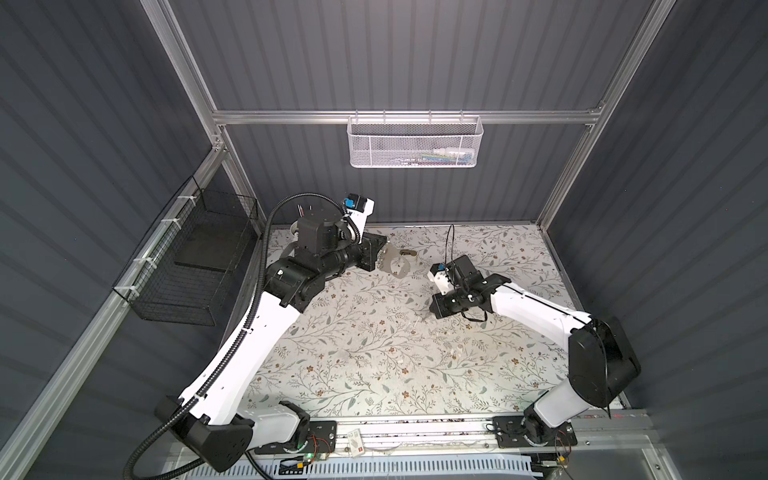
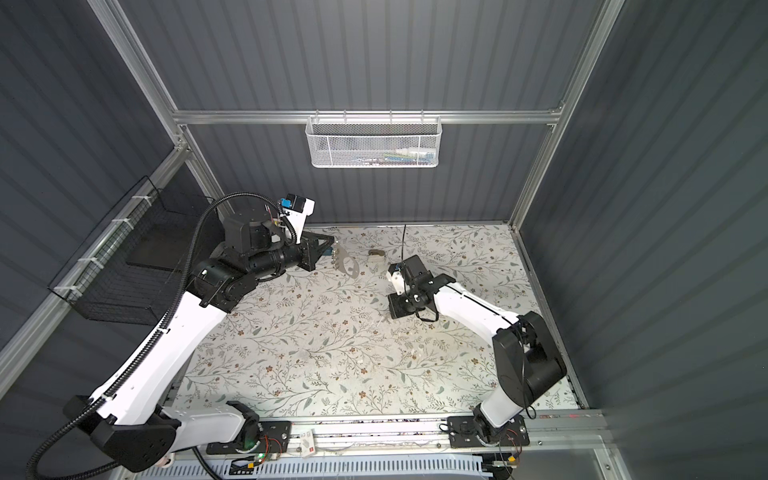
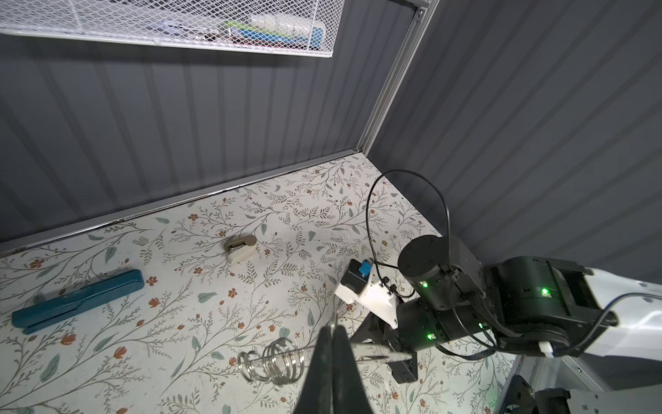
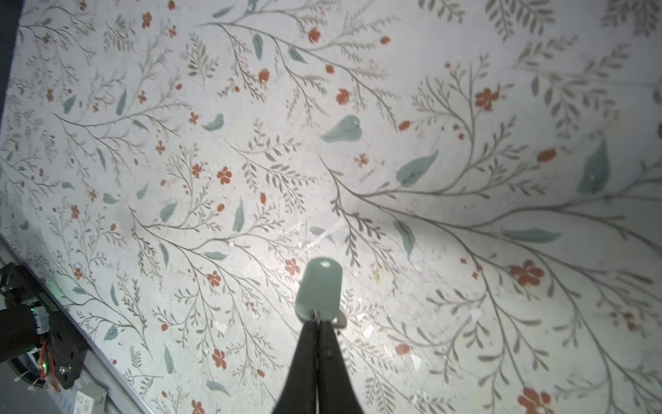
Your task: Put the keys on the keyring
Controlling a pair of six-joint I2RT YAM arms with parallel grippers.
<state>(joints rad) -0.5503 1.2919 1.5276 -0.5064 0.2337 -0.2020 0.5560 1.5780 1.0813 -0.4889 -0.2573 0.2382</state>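
Floral table (image 1: 374,353), grey ribbed walls.
The left gripper (image 3: 331,331) pinches the keyring (image 1: 392,270); the right gripper (image 4: 317,324), well apart, clamps the keys (image 4: 320,290), mint tag jutting past its tips.

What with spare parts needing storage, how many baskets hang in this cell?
2. A white mesh basket hangs on the back rail, with some items inside. A black wire basket hangs on the left wall. No others show, though the near side is out of view.

Key tag (image 4: 318,290) mint-green — table (image 4: 465,107) floral, case (image 3: 77,303) teal
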